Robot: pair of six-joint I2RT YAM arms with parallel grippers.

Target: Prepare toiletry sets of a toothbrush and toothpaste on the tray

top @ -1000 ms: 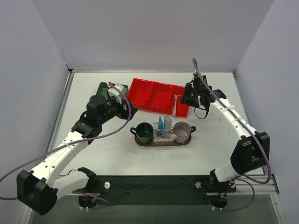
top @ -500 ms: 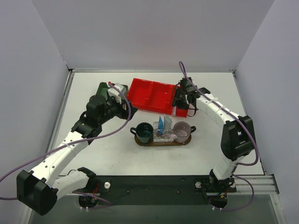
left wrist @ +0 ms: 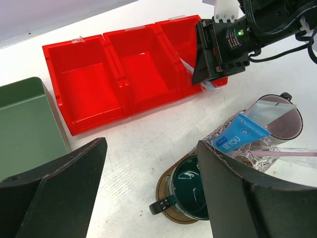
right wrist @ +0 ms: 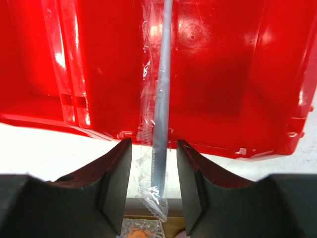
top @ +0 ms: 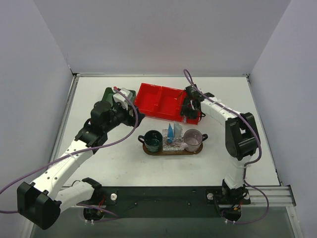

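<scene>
A thin pale toothbrush [right wrist: 162,99] in clear wrap leans out of the red bin's right compartment, its tip over the front wall. My right gripper [right wrist: 154,144] is open and straddles that tip, with a gap on each side. The oval brown tray [top: 171,150] lies just in front and carries a dark green mug [top: 153,140], a translucent pink mug [top: 192,139] and a blue toothpaste tube [left wrist: 241,136] standing in a clear patterned holder. My left gripper [left wrist: 151,148] hangs wide open and empty above the table, to the left of the green mug [left wrist: 190,196].
The red three-compartment bin [top: 161,101] sits behind the tray; its left and middle compartments look bare. A green square box [left wrist: 25,124] stands left of the bin. The right arm [top: 218,111] arches over the bin's right end.
The right arm has swung left and down onto the bin's right compartment, so its fingers now flank the toothbrush. The left arm has hardly moved.
</scene>
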